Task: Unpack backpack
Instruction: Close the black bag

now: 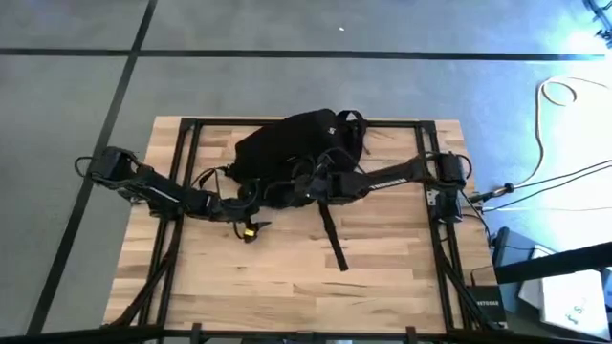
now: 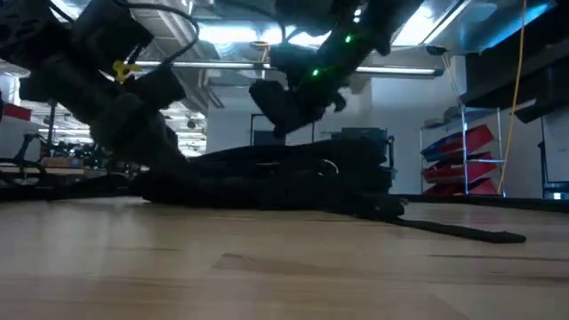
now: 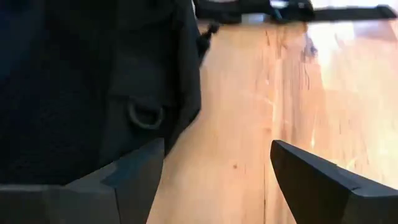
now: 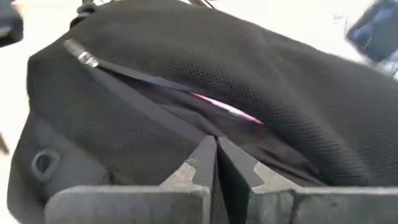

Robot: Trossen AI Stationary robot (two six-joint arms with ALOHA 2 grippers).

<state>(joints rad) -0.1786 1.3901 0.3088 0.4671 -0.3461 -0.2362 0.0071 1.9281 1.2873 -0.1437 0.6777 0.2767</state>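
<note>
The black backpack [image 1: 296, 143] lies flat on the far middle of the wooden table, and one long strap [image 1: 333, 239] trails from it toward the near edge. My left gripper [image 3: 217, 168] is open at the backpack's near left corner, low over bare wood, beside a side panel with a D-ring [image 3: 146, 115]. My right gripper [image 4: 216, 146] is shut over the backpack's near side [image 1: 308, 183], at a zipper opening where something pink [image 4: 227, 109] shows. A metal zipper pull [image 4: 81, 53] lies farther along the zip. My right gripper comes slanting down from the table's right side, its shut fingertips at the dark flap [image 4: 186, 121] along the zipper opening. I cannot tell whether they touch or hold that flap. I cannot tell whether my left gripper's one finger [image 3: 134, 171] touches the backpack's side.
The near half of the table [image 1: 287, 287] is bare wood apart from the strap. A black frame rail runs along the table's edges [image 1: 435, 239]. Cables and boxes [image 1: 555, 287] lie on the floor off the right side.
</note>
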